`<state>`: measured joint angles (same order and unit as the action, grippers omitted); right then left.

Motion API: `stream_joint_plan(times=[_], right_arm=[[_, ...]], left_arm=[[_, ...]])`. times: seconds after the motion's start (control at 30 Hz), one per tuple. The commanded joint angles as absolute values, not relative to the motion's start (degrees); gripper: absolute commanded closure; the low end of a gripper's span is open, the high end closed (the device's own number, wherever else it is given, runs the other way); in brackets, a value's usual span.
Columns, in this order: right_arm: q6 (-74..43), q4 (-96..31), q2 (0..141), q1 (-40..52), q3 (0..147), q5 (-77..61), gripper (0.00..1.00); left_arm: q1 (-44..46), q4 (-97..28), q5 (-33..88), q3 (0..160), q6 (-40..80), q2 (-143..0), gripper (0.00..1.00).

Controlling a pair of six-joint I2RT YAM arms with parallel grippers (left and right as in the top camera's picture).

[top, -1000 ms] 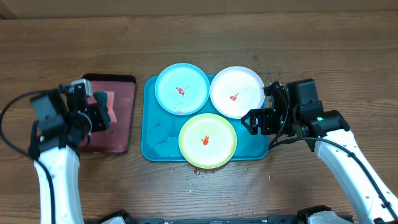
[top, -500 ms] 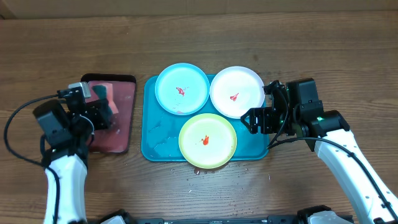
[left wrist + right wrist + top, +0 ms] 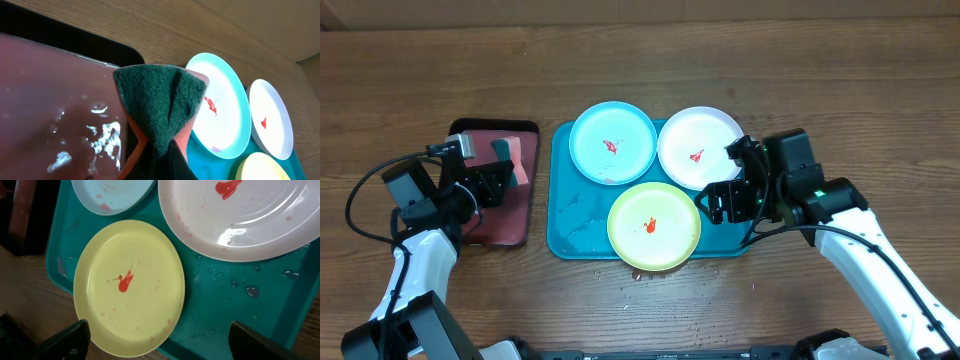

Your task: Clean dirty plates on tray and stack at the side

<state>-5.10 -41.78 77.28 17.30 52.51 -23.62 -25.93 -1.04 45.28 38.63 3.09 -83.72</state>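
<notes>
Left gripper [image 3: 159, 161] clamps one folded sponge [image 3: 160, 100] over the dark tray [image 3: 505, 225]. Right gripper [image 3: 715, 202] gapes at 3 o'clock of the yellow-green plate [image 3: 654, 225]. Three dirty plates fill one turquoise tray [image 3: 575, 225]: blue plate [image 3: 612, 143] at 11, white plate [image 3: 700, 148] at 1, yellow-green at 6.

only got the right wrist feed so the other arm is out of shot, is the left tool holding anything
observer: yes, the left tool is shut on a folded sponge.
operator: where is it
observer: over the reddish tray, left of the turquoise tray, not over any plate.
operator: blue plate dirty in the middle, i only see its edge
observer: yes, the light blue plate has a red smear near its centre.
</notes>
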Motion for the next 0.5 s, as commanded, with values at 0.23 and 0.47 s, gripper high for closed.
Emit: stream_joint_plan(times=[0.23,0.47], right_arm=[[-4.45,-41.91,84.93,18.04,54.39,-24.58,0.1],[-4.47,-41.91,88.31,19.57,54.35,-24.88,0.17]], left_arm=[[-26.35,-0.67,47.64,38.5,3.84,-83.59,0.96],[-26.2,-2.5,43.42,38.5,3.95,-83.57,0.96]])
